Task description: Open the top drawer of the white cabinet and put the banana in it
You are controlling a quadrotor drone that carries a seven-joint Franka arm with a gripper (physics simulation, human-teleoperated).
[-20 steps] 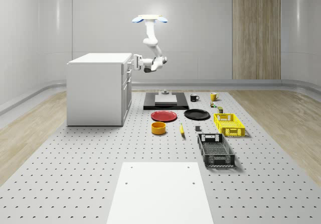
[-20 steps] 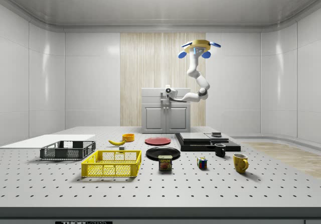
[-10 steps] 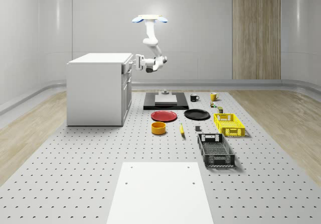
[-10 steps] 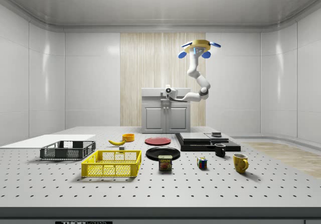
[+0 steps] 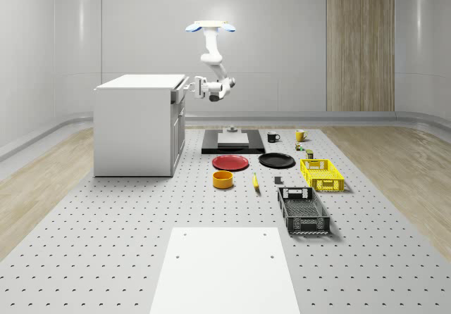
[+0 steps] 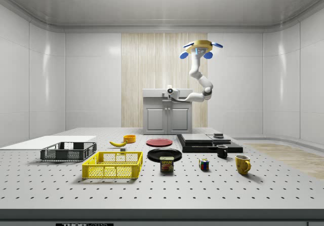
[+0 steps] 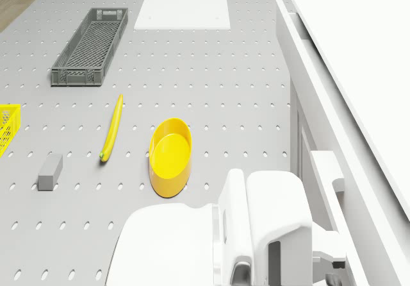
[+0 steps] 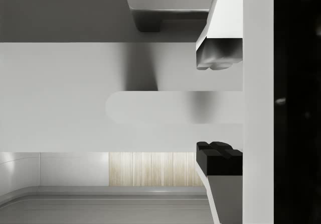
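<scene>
- White and boxy, the cabinet (image 5: 139, 124) is standing on the perforated bench (image 5: 106, 215) at the whole-scene view's left, its top drawer (image 7: 301, 74) sitting slightly out from the front.
- The drone (image 5: 211, 27) is hovering in the air just off the cabinet's front, over the bench, with its arm bending down toward the top drawer.
- The tool (image 5: 190, 85) is sitting level at the top drawer's front — in the wrist view its fingers (image 8: 219, 158) are standing apart on either side of the drawer handle (image 8: 170, 106), not closed on it.
- The banana (image 7: 111, 128) is lying flat on the bench just beside the yellow bowl (image 7: 170, 155), well apart from the cabinet.
- A grey crate (image 7: 90, 45) is resting beyond the banana — near the white panel (image 7: 186, 2).
</scene>
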